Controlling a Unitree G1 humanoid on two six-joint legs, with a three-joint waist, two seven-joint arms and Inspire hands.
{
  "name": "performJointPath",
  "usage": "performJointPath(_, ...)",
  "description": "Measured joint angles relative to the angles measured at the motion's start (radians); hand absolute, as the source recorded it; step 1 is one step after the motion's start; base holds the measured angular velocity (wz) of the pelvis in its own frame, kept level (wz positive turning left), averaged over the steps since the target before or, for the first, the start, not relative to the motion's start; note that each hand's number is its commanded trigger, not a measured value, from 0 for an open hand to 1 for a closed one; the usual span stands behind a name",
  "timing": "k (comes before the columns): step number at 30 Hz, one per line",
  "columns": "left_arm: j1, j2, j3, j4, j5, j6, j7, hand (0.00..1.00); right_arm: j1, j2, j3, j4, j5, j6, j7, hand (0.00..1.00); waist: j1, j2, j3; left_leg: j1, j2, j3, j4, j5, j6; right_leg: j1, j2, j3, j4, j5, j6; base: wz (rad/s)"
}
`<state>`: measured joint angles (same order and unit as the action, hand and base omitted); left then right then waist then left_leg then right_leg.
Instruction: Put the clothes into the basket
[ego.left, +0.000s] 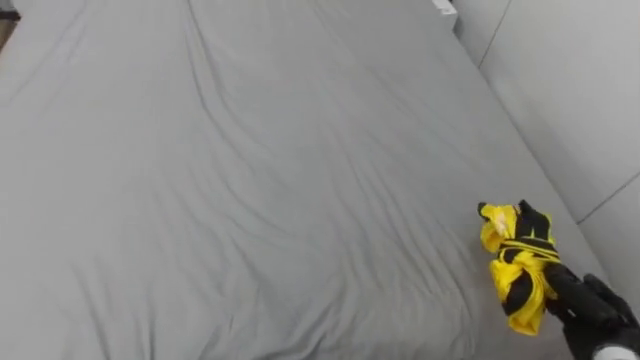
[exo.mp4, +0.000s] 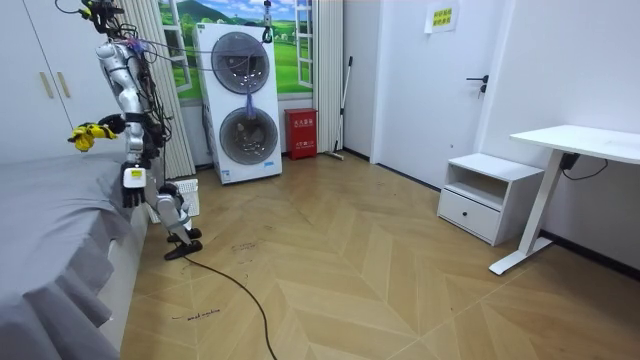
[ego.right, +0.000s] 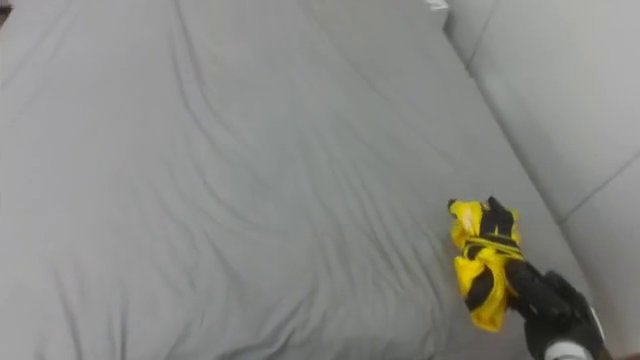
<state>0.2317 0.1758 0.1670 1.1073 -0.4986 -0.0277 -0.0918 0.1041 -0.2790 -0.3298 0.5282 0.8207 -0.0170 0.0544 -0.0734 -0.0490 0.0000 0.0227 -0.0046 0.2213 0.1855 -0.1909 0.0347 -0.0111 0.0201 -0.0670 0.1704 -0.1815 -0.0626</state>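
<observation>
Bed (ego.left: 250, 180): big, with a wrinkly grey sheet.
Robot: stands at the edge of the bed, on the room view's left.
Left hand (exo.mp4: 130, 193): hangs down by the robot's side; you cannot tell if its fingers are apart or together.
Clothes (ego.left: 515, 272): a yellow bunch with black stripes, held up over the right side of the bed.
Right hand (ego.left: 588, 303): black, fingers curled tight around the clothes.

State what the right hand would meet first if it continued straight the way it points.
Probably only the grey bedsheet; the right hand, clutching yellow clothing, points across it, though depth is unclear.
</observation>
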Motion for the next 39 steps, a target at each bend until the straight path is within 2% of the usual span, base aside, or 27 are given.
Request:
performJointPath(1,0.0,0.0,0.0,-0.008,0.0,0.002,0.001,0.0,0.009,0.005,-0.003,-0.028,0.0,0.0,0.0,1.0,-0.012,0.0,0.0,0.005,0.001,0.008,-0.002,-0.001,0.0,0.0,0.001,0.007,0.003,0.0,0.0,-0.45)
performJointPath(3,-0.017,0.0,-0.008,-0.012,0.0,0.009,0.002,0.0,0.033,0.008,-0.018,-0.1,0.0,0.01,0.0,1.0,-0.043,0.004,0.0004,0.034,0.006,0.052,-0.021,-0.002,0.0,0.001,0.011,0.055,0.008,0.005,0.001,-0.59)
performJointPath(4,-0.019,0.001,-0.01,-0.01,-0.001,0.015,0.003,0.0,0.036,0.007,-0.02,-0.111,0.001,0.012,0.0,1.0,-0.048,0.005,0.0013,0.041,0.008,0.059,-0.025,-0.005,0.0,0.001,0.016,0.071,0.009,0.006,0.001,-0.75)
performJointPath(6,-0.015,0.0,-0.01,0.014,0.0,0.052,0.04,0.0,0.046,0.008,-0.033,-0.146,0.001,0.021,0.0,1.0,-0.084,0.01,0.0045,0.062,0.018,0.104,-0.025,-0.018,-0.006,0.0,0.03,0.118,0.019,0.008,0.0,-0.69)
performJointPath(9,0.0,0.001,-0.01,0.016,0.0,0.074,0.065,0.0,0.054,0.009,-0.061,-0.149,-0.004,0.021,-0.017,1.0,-0.12,0.014,0.0111,0.072,0.031,0.161,-0.025,-0.033,-0.009,-0.006,0.046,0.156,0.02,0.015,0.0,-0.45)
performJointPath(12,0.007,0.001,-0.016,0.022,0.0,0.096,0.086,0.0,0.06,0.009,-0.065,-0.149,-0.02,0.022,-0.018,1.0,-0.137,0.024,0.0146,0.075,0.045,0.207,-0.026,-0.048,-0.011,-0.022,0.067,0.202,0.027,0.024,-0.001,-0.45)
performJointPath(15,0.007,0.002,-0.02,0.046,0.0,0.111,0.103,0.0,0.066,0.01,-0.066,-0.146,-0.026,0.029,-0.016,1.0,-0.15,0.029,0.014,0.077,0.051,0.248,-0.025,-0.049,-0.012,-0.039,0.079,0.238,0.037,0.033,-0.004,-0.44)
performJointPath(18,0.007,0.003,-0.027,0.061,0.0,0.124,0.114,0.0,0.077,0.01,-0.066,-0.146,-0.027,0.038,-0.008,1.0,-0.169,0.035,0.016,0.077,0.053,0.273,-0.025,-0.05,-0.014,-0.047,0.086,0.263,0.036,0.039,-0.003,-0.29)
performJointPath(21,0.01,0.006,-0.034,0.062,0.002,0.137,0.123,0.0,0.085,0.01,-0.065,-0.145,-0.031,0.044,-0.007,1.0,-0.171,0.037,0.0169,0.076,0.057,0.297,-0.025,-0.051,-0.016,-0.066,0.095,0.287,0.054,0.041,-0.003,-0.29)
performJointPath(26,0.011,0.011,-0.044,0.061,0.014,0.138,0.123,0.0,0.1,0.01,-0.063,-0.11,-0.031,0.055,0.016,1.0,-0.168,0.043,0.0142,0.055,0.064,0.306,-0.019,-0.065,-0.019,-0.095,0.107,0.301,0.066,0.05,-0.002,-0.13)
performJointPath(29,0.008,0.012,-0.086,0.061,0.016,0.138,0.121,0.0,0.095,0.009,-0.046,-0.08,-0.037,0.062,0.014,1.0,-0.167,0.06,0.0111,0.024,0.064,0.316,-0.012,-0.066,-0.018,-0.13,0.106,0.305,0.075,0.051,0.0,-0.12)
performJointPath(31,0.002,0.015,-0.126,0.058,0.009,0.138,0.11,0.0,0.094,0.008,-0.022,-0.065,-0.036,0.062,0.013,1.0,-0.165,0.076,0.0115,-0.011,0.065,0.316,0.007,-0.068,-0.014,-0.168,0.105,0.304,0.096,0.052,0.0,-0.05)
performJointPath(34,-0.005,0.015,-0.145,0.057,0.01,0.138,0.098,0.0,0.081,0.0,-0.003,-0.04,-0.044,0.061,0.022,1.0,-0.166,0.094,0.0076,-0.044,0.064,0.315,0.017,-0.069,-0.012,-0.203,0.103,0.302,0.107,0.051,0.001,0.0)
performJointPath(37,-0.02,0.015,-0.154,0.06,0.012,0.138,0.072,0.0,0.019,-0.009,-0.004,0.052,-0.123,0.06,0.024,1.0,-0.159,0.119,0.0099,-0.08,0.062,0.31,0.023,-0.067,-0.009,-0.236,0.098,0.291,0.113,0.052,0.003,0.04)
performJointPath(39,-0.036,0.015,-0.185,0.06,0.012,0.137,0.047,0.0,-0.013,-0.029,0.003,0.09,-0.154,0.059,0.022,1.0,-0.138,0.146,0.0087,-0.117,0.06,0.308,0.037,-0.065,-0.007,-0.274,0.091,0.278,0.125,0.051,0.004,0.06)
